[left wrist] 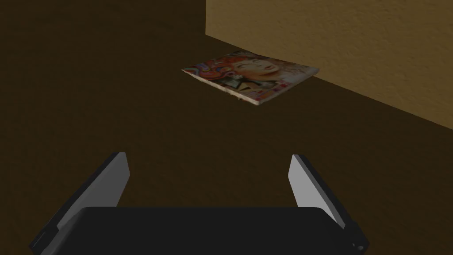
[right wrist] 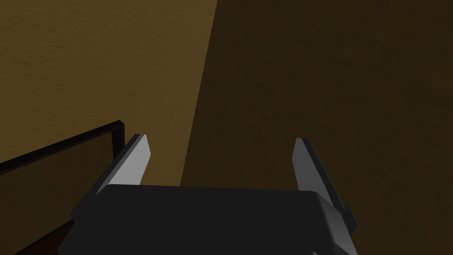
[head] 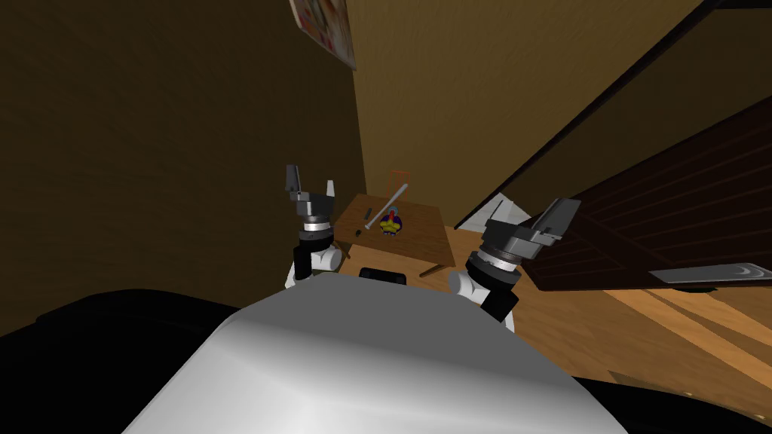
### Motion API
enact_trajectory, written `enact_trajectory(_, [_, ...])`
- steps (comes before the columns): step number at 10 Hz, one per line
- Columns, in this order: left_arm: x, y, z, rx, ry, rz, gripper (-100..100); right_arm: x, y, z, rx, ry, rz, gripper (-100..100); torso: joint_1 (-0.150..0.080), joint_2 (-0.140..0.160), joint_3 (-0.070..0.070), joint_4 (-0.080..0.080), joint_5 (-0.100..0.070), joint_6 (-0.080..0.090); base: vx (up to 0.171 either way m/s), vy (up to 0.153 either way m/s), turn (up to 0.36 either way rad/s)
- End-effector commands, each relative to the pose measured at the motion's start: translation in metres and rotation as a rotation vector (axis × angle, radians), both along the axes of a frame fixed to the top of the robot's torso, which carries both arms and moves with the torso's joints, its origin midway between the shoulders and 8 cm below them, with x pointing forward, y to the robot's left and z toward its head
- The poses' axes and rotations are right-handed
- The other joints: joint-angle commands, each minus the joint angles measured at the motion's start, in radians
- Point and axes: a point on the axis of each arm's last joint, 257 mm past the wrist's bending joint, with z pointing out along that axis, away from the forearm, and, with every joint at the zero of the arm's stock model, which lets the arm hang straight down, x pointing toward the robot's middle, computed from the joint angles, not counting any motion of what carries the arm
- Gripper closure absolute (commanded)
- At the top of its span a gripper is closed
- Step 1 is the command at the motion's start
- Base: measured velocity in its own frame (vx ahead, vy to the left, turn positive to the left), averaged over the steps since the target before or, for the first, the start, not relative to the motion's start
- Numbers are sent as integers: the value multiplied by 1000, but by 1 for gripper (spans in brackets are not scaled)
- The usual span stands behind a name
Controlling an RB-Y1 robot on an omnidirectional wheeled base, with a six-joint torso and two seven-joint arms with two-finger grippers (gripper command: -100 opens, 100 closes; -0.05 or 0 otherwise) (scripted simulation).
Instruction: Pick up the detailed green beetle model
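Note:
A small wooden table (head: pixel 422 237) stands ahead in the room's corner. On it sits a small figure (head: pixel 391 223) in blue, yellow and red; I cannot make out a beetle's shape or any green on it. My left gripper (head: pixel 310 179) is raised to the left of the table, well short of the figure, its fingers (left wrist: pixel 121 170) open on nothing. My right gripper (head: pixel 564 207) is held up to the right of the table, apart from it, and its fingers (right wrist: pixel 137 161) also stand open and empty.
A grey rod (head: pixel 386 205) lies slanted on the table just behind the figure, with small dark bits (head: pixel 357 234) near the left edge. A dark door (head: pixel 663 218) stands open at the right. Walls close in behind and to the left. The wood floor (head: pixel 588 316) extends to the right.

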Motion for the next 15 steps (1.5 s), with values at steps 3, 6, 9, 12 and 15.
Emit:
enact_trajectory(3, [24,3,-22,5,69,-55,-100,0,0,0,0,0,0,0,0,3,2,1,0,0,-43,-10,-26])
enact_trajectory(6, [52,11,-49,-21,154,-99,-100,0,0,0,0,0,0,0,0,2,1,1,0,0,-40,-7,-29])
enact_trajectory(9, [86,24,-85,-70,269,-133,-100,0,0,0,0,0,0,0,0,2,1,0,0,0,-38,0,-22])
enact_trajectory(12, [112,38,-120,-137,369,-157,-100,0,0,0,0,0,0,0,1,1,1,0,0,0,-25,13,-17])
enact_trajectory(15, [134,53,-149,-198,455,-163,-100,0,0,0,0,0,0,0,1,0,0,0,0,0,-15,15,-17])
